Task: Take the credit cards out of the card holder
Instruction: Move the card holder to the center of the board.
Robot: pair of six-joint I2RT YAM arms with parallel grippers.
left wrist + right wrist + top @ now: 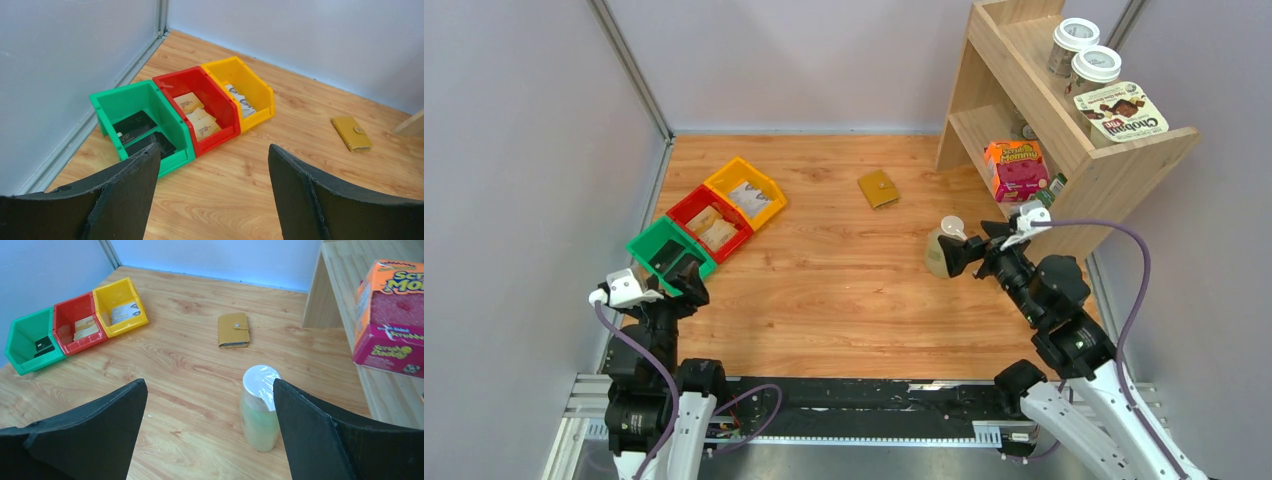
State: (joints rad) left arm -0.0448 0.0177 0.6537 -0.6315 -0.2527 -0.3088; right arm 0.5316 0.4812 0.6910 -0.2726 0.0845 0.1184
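Note:
The card holder [879, 189], a flat mustard-yellow wallet with a snap tab, lies closed on the wooden table at the back centre. It also shows in the left wrist view [352, 133] and the right wrist view [233, 330]. No credit cards stick out of it. My left gripper [679, 272] is open and empty at the near left, just in front of the green bin, far from the wallet; its jaws [214, 150] stand wide apart. My right gripper [954, 255] is open and empty at the right, next to a bottle, nearer than the wallet [210, 382].
Green [670, 250], red [709, 222] and yellow [746, 192] bins stand in a row at the left, with dark cards and tan packets inside. A pale green bottle [260, 407] with a white cap stands by my right fingertips. A wooden shelf [1114, 160] with an orange box [1016, 170] and cups fills the right.

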